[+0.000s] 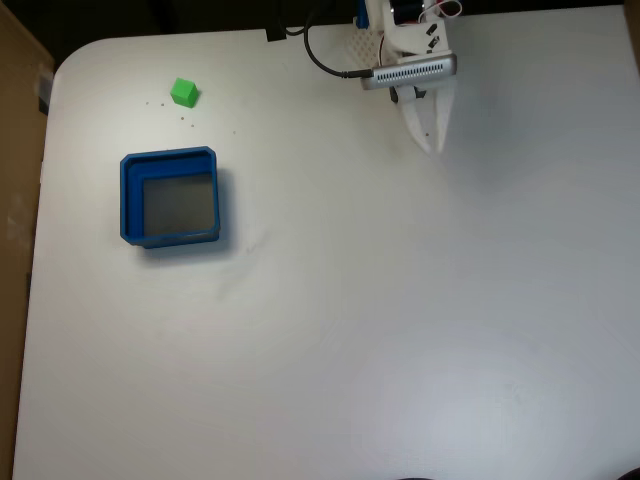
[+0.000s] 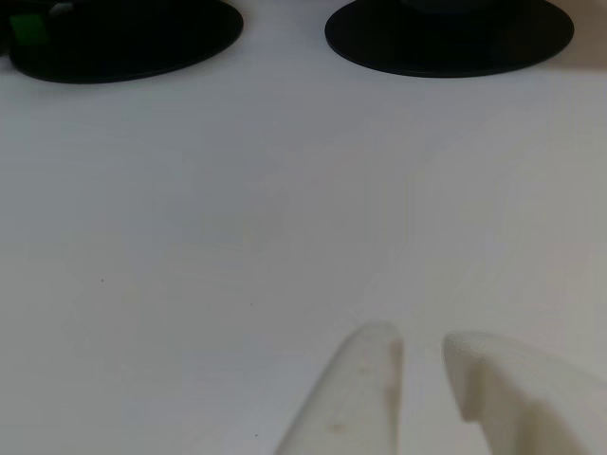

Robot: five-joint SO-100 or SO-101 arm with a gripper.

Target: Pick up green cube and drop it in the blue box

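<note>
In the fixed view the green cube (image 1: 184, 92) lies on the white table near the upper left, by itself. The blue box (image 1: 172, 197) sits just below it, a square tray with a bare grey floor. My gripper (image 1: 430, 135) hangs far to the right of both, near the table's top edge, white fingers pointing down the picture and drawn together into one tip. In the other view the two white fingertips (image 2: 379, 353) rise from the bottom edge with a thin slit between them and nothing held; my gripper (image 2: 422, 346) is over bare table.
A black cable (image 1: 320, 55) curls left of the arm's base. Cardboard (image 1: 20, 60) borders the table's left edge. In the other view two black discs (image 2: 123, 38) (image 2: 450, 38) lie at the far edge, with a small green patch (image 2: 27, 28) on the left one.
</note>
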